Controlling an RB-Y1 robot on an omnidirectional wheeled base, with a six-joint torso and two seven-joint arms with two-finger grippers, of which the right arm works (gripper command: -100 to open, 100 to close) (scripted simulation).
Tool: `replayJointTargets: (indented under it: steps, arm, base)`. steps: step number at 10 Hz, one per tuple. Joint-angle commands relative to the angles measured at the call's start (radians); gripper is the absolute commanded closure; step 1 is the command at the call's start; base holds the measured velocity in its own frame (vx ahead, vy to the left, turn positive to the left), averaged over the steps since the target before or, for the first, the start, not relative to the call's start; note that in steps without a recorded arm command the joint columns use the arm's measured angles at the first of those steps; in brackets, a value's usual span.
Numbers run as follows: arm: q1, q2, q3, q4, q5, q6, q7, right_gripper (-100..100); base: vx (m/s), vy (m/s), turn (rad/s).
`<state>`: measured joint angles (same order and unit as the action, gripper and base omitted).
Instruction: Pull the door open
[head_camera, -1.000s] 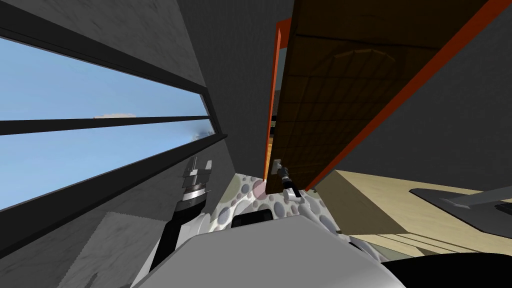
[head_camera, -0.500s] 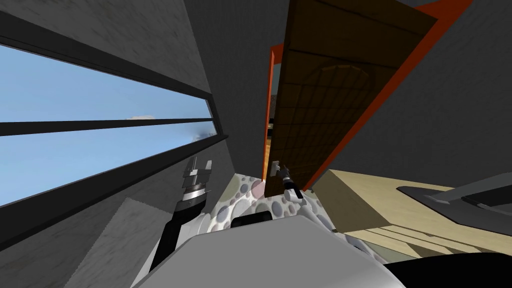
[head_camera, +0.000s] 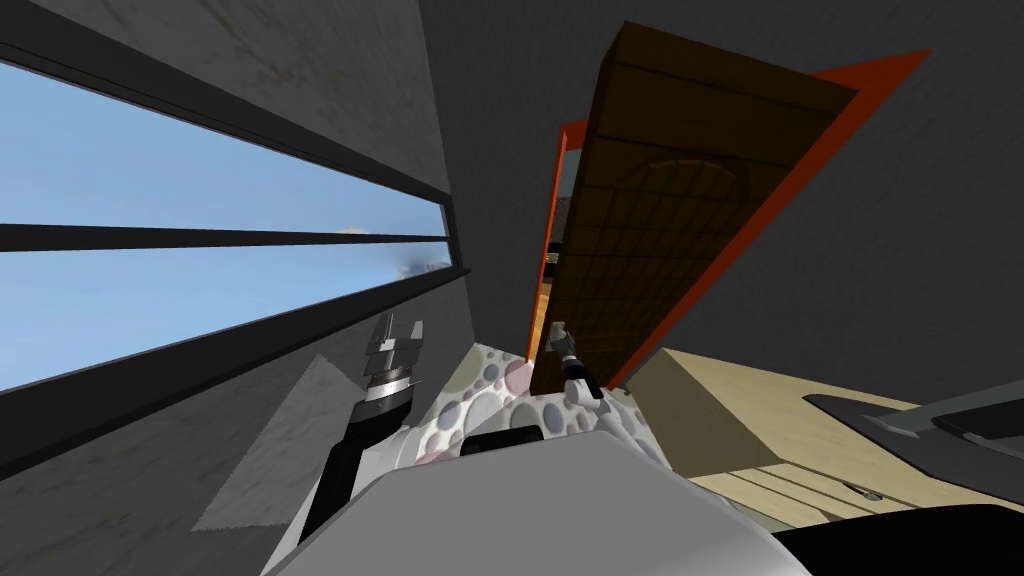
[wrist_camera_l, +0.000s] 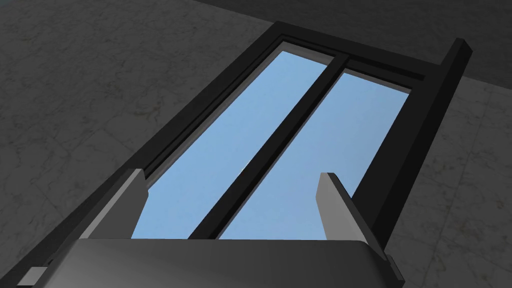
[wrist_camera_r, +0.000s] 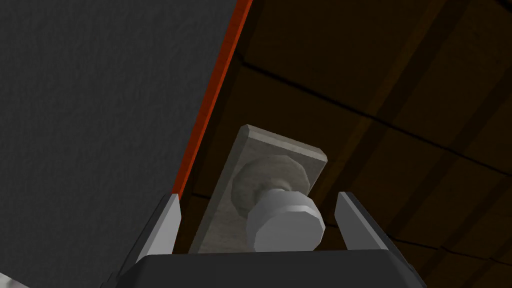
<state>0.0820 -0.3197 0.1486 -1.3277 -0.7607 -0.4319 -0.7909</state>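
Presently, door stands ajar at 1 o'clock: rigid, hinged, probably heavy. Knob sits inside right gripper, fingers spread, not touching it. Knob is smooth and round and may slip, so clamp squarely. Left gripper is spread and idle at 11 o'clock.

Pebble-patterned floor, beige counter alongside

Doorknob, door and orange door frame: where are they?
doorknob (wrist_camera_r: 285, 227), right wrist view, round front face
door (head_camera: 650, 250), head view, middle of brown panel
orange door frame (wrist_camera_r: 214, 100), right wrist view, strip beside door
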Motion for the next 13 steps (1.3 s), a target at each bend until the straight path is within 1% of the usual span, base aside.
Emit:
replayJointTargets:
  steps: [1,4,8,9,10,12,13]
  arm:
    - [0.010,0.000,0.009,-0.019,-0.037,0.009,-0.045,-100]
    - [0.027,0.000,0.025,-0.050,-0.098,0.021,-0.117,-100]
    - [0.044,0.000,0.042,-0.082,-0.161,0.033,-0.192,-100]
    - [0.043,-0.001,0.040,-0.078,-0.151,0.030,-0.177,-100]
    - [0.043,-0.027,0.019,-0.057,-0.162,0.018,-0.207,-100]
    - [0.043,-0.055,-0.004,-0.033,-0.172,0.003,-0.235,-100]
    - [0.043,-0.067,-0.014,-0.023,-0.177,-0.003,-0.247,-100]
  base:
    - [-0.100,-0.055,0.068]
    - [-0.100,-0.052,0.057]
    - [-0.087,-0.039,0.044]
    - [-0.033,-0.018,0.009]
    - [0.079,-0.002,0.217]
    - [0.163,-0.003,0.243]
    - [0.164,0.006,0.153]
